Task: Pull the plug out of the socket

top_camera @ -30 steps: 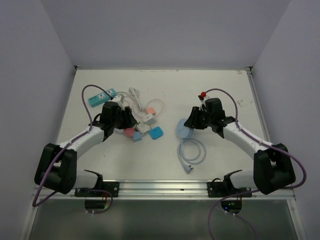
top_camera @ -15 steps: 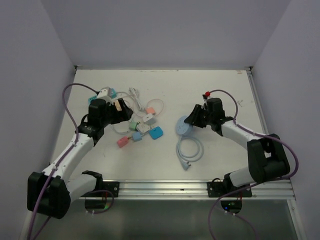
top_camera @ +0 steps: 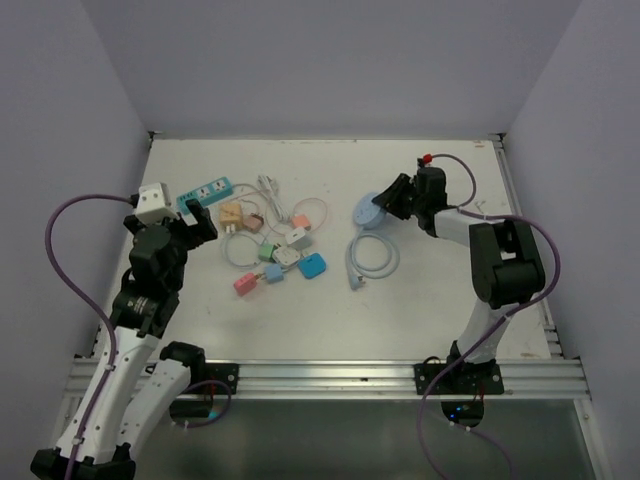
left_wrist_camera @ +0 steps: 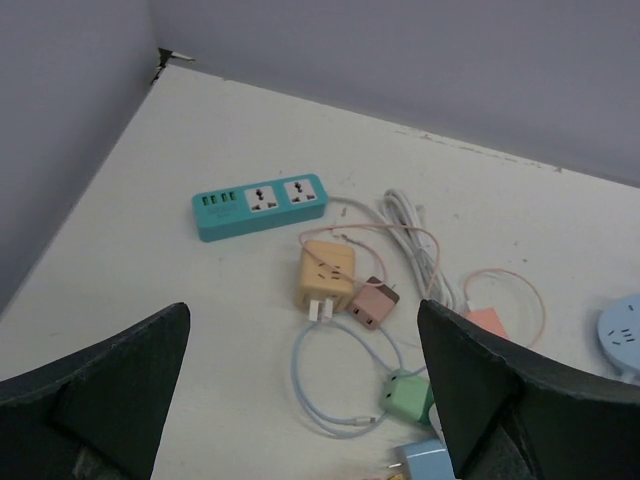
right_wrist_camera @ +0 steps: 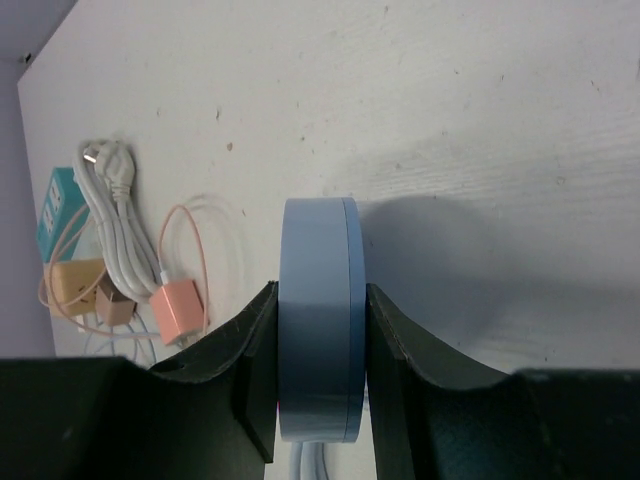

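- L gripper [top_camera: 195, 222]: fingers spread wide, nothing betw. them, raised over the left edge of the table [top_camera: 420, 310].
- Teal power strip [left_wrist_camera: 261, 203], near far-left corner: both outlets bare in L wrist view. Yellow plug [left_wrist_camera: 327, 282] lies just beside it, prongs out, not touching. My read: that pull looks done.
- R gripper [right_wrist_camera: 318, 300]: pinching round blue socket [right_wrist_camera: 316, 330] by its flat faces, disc on edge, right of centre twd far edge. Can't tell if a plug sits in its face.
- To do it well: if a plug is in the disc, R holds the disc steady. L takes the plug body, not the cord, and pulls straight along the prongs, no twist. Watch for thin leads snagging.
- Counts, L to R:
- power strips: 1
- small cube plugs [top_camera: 297, 237]: approx. 9 incl. the yellow one, some overlapping
- white cable [top_camera: 268, 187]: 1
- round sockets: 1
- light-blue coiled cable [top_camera: 372, 258]: 1, just near side of the disc
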Controlling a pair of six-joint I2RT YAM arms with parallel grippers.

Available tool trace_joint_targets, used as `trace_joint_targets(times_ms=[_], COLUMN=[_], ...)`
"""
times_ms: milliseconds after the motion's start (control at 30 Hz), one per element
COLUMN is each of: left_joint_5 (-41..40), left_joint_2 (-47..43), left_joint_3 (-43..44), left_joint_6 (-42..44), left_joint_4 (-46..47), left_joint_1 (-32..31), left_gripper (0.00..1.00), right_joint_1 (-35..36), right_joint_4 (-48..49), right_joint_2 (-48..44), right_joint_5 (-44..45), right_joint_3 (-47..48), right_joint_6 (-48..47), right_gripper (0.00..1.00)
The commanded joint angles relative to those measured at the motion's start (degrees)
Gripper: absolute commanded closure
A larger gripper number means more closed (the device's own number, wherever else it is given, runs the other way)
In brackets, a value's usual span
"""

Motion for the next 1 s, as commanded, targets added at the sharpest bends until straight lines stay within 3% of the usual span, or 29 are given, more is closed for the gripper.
trace_joint_targets(times_ms=[0,133,233,367,633,967], left_joint_5=[-6.2,-6.1,-5.5,-5.5,-5.8,-7.2], left_joint_2=[-1.3,-0.6,-0.7,-1.9,-4.5,-6.5], left_joint_3=[-4.2,-3.5,-3.4,-3.5,-3.2,8.7], left_joint_6=[2.9,3.0,3.0,2.9,2.9,2.2], left_joint_4=[1.4,0.8,0.6,0.4,0.1,-8.9], left_joint_1=[0.5,0.5,0.5,0.5,0.5,0.4], left_gripper=[0.00,0.00,0.00,0.00,0.00,0.00], right_joint_1=[-0.9,-1.0,-1.0,-1.0,-1.0,-1.0], right_joint_4=[-0.9,-6.4,-12.7,-21.4,-40.1,-42.4], right_joint_2=[3.3,0.5,-3.3,-9.5,-27.7,-54.4], right_joint_5=[0.4,3.3,5.8,13.2,25.1,39.1], right_joint_3=[2.7,3.2,4.4,6.6,13.8,16.2], right_joint_6=[-2.1,-5.8,-9.2,-11.9,-15.8,-22.3], right_gripper=[0.71,0.36,0.20,0.08,0.02,0.01])
